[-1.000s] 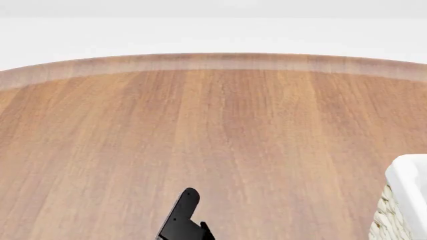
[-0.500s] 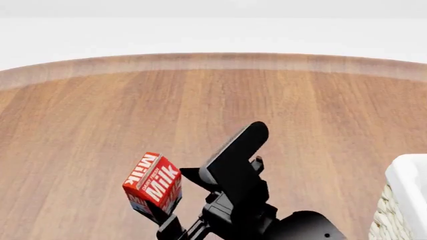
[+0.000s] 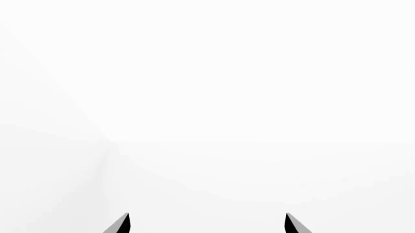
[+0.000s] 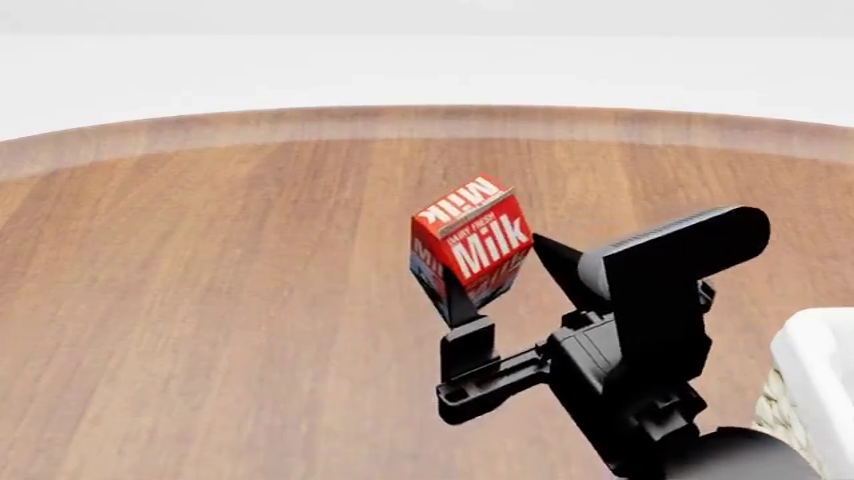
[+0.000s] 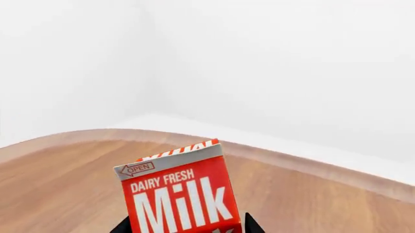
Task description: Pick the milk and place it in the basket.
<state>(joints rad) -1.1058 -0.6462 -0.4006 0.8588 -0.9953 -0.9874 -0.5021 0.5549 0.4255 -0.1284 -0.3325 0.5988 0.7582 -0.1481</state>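
I hold the milk [image 4: 470, 247] aloft in the right pincer [image 4: 501, 275], its two black fingers clamped on the carton's lower body — red gabled top tilted up and away from me, well clear of the wooden counter [image 4: 240, 300]. The basket [image 4: 811, 380] shows only as a white-lined corner at the near right edge of the head view, so the carry runs rightward and back toward me, and the right arm is the nearer one. The carton's long axis leans, not plumb; I judge it wants levelling before release. The left pincer [image 3: 207, 224] stands wide, empty, facing blank white.
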